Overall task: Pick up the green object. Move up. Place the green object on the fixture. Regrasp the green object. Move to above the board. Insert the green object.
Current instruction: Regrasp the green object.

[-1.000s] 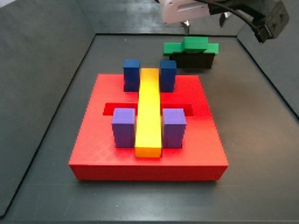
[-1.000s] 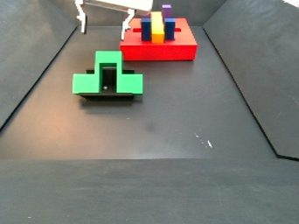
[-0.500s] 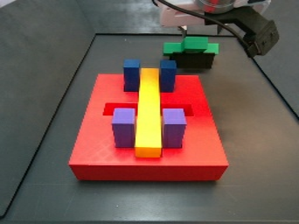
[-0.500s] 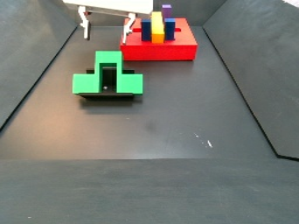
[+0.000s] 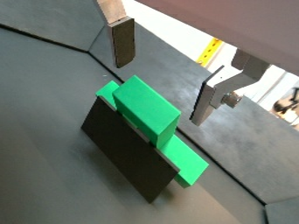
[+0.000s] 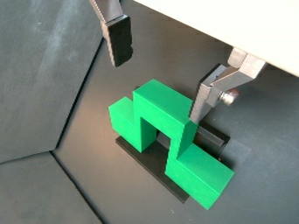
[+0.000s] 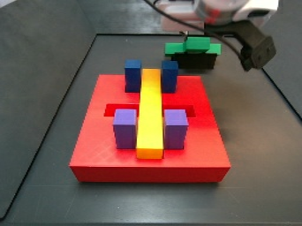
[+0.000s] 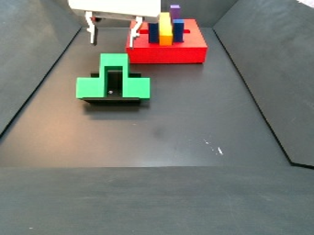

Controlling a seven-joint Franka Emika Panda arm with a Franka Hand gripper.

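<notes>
Two silver fingers are standing well apart, gripping nothing: the gripper (image 6: 158,74) is hovering above the green object (image 6: 163,140), which is sitting on the fixture (image 5: 122,153) on the dark floor. The green object is resting there with its tall central block upward and its lower arms spread to either side, a pose that appears meant to present it for a fresh grasp before insertion. In both wrist views one finger (image 5: 121,42) is hanging clear on one side of the central block and the other finger (image 5: 215,94) on the opposite side, neither touching it.

In a side view the green object (image 8: 114,81) is lying well apart from the board (image 8: 172,52), which is standing farther off with its blue and purple blocks and yellow bar (image 7: 150,113). That view is showing the gripper (image 8: 113,32) between piece and board, slightly to the far side of the piece; the wrist views are not showing the board at all. In a side view the board's open recesses (image 7: 112,111) are visible, while the fixture (image 7: 199,62) is only partly seen behind the board. Judged from this, the regrasp step is in hand and not yet made.
</notes>
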